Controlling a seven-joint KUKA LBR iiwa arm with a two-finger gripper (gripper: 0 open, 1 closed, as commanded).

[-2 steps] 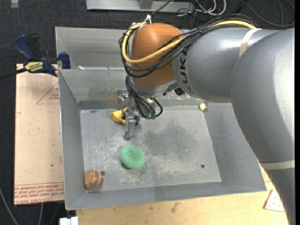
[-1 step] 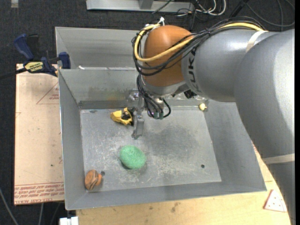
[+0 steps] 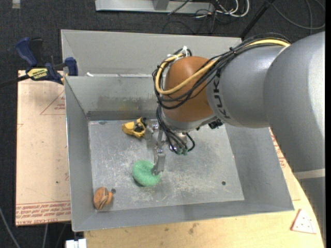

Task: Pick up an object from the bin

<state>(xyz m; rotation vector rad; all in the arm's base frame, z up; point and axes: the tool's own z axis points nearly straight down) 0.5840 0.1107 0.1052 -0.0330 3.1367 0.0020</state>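
Observation:
My gripper [image 3: 156, 170] hangs over the middle of the bin floor, its finger reaching down to the right edge of a soft green lump [image 3: 144, 174] and touching or nearly touching it. A small yellow and black toy [image 3: 134, 127] lies behind and to the left of the gripper, near the back wall. A brown rounded thing [image 3: 102, 198] rests in the front left corner.
The arm with its orange wrist cover and yellow cables comes in from the right and hides the back right part of the bin. The bin floor to the right of the green lump is bare metal.

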